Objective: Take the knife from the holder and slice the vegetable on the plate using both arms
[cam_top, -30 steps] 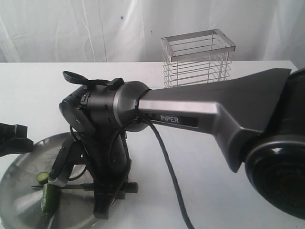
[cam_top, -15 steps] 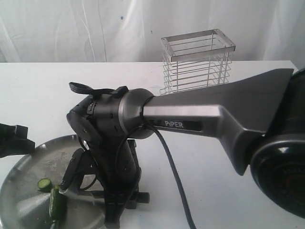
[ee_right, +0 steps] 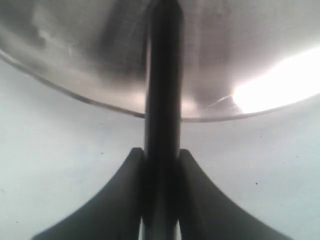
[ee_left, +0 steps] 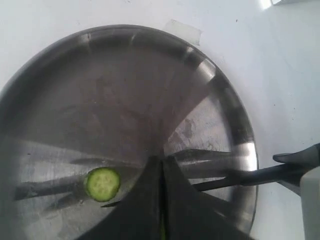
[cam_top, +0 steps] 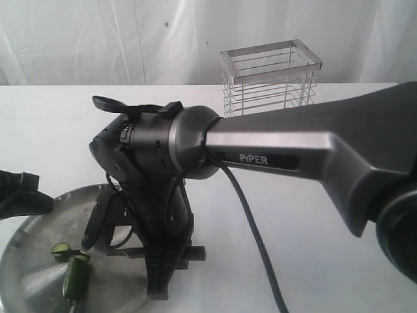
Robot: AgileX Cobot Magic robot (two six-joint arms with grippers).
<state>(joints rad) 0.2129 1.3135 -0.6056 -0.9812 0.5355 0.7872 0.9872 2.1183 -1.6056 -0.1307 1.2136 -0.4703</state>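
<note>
Outside, the right gripper (cam_top: 159, 261) stands at the plate's (cam_top: 26, 261) rim, clamped on the knife (cam_top: 117, 252). The blade reaches over the plate towards the vegetable (cam_top: 75, 280) and a slice (cam_top: 60, 248) lying on it. The holder (cam_top: 270, 78) stands well beyond the plate. Left wrist: the left gripper (ee_left: 161, 200) hangs over the plate, jaws pressed together, the slice just beside them. Right wrist: fingers (ee_right: 125, 200) squeeze the knife's handle at the plate's rim.
</note>
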